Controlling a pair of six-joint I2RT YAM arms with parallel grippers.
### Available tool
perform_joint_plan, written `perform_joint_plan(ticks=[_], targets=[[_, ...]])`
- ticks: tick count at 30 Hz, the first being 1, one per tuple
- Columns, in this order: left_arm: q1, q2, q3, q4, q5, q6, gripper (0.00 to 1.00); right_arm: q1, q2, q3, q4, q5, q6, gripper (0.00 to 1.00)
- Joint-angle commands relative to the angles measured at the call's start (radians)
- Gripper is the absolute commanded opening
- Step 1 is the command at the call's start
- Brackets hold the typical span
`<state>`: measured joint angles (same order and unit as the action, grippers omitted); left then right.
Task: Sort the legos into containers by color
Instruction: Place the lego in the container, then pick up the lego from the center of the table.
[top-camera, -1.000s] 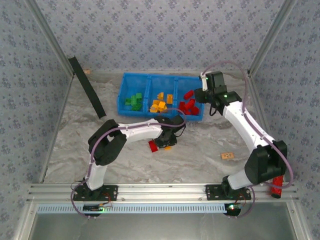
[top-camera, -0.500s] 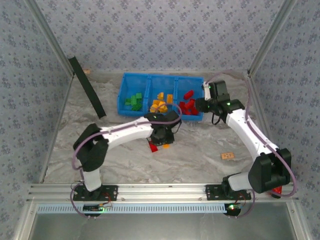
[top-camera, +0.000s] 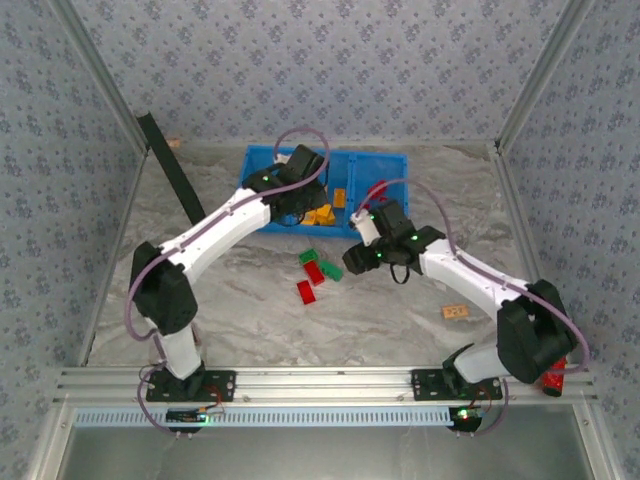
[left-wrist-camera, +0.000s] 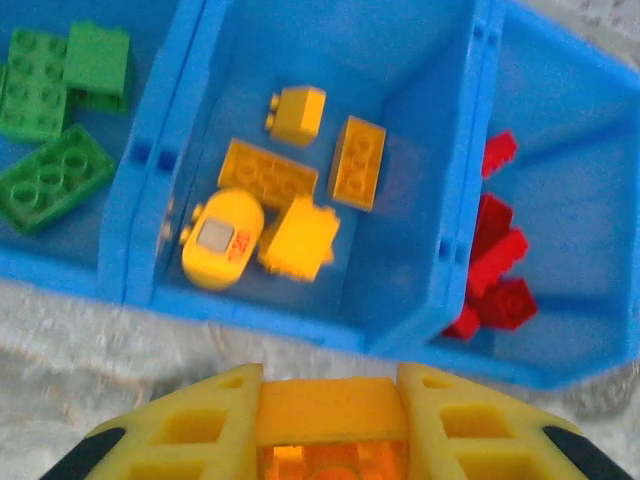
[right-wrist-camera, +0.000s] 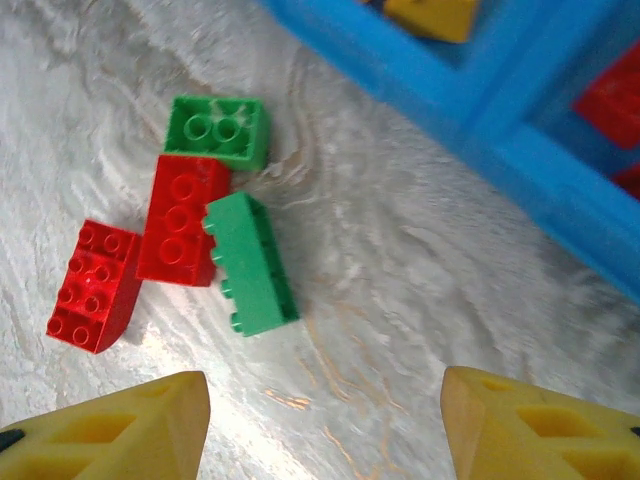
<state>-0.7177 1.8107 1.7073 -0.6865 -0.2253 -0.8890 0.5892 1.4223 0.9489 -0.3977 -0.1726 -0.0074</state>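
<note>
left gripper clamped on orange brick, above near wall of blue tray, at middle compartment. tray near table far edge: green bricks left, yellow-orange bricks middle, red bricks right. right gripper wide open, empty, over loose bricks mid-table: two green, two red.

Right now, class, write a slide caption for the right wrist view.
Open right gripper above two red bricks and two green bricks beside the blue tray.
</note>
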Motion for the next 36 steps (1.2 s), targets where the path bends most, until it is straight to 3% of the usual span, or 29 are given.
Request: perform_joint_plan(ticks=[1,10,17,21,29,36], targets=[[0.031,0.117,0.093,0.035,-0.030,0.060,0.25,0.051,0.060,-0.004,0.032,0.020,-0.080,0.65],[0.049,0.389,0.414,-0.067,0.012,0.107,0.25,0.124,0.188,0.030,0.073,0.048,-0.112,0.72],[0.046,0.466,0.429,-0.073,0.075,0.083,0.33,0.149,0.270,0.069,0.076,0.074,-0.119,0.72],[0.044,0.466,0.411,-0.064,0.079,0.078,0.42,0.151,0.301,0.084,0.085,0.073,-0.125,0.71],[0.047,0.449,0.446,-0.073,0.086,0.098,0.51,0.143,0.342,0.102,0.064,0.067,-0.142,0.57],[0.056,0.370,0.468,-0.092,0.098,0.125,0.53,0.137,0.334,0.103,0.039,0.047,-0.153,0.34]])
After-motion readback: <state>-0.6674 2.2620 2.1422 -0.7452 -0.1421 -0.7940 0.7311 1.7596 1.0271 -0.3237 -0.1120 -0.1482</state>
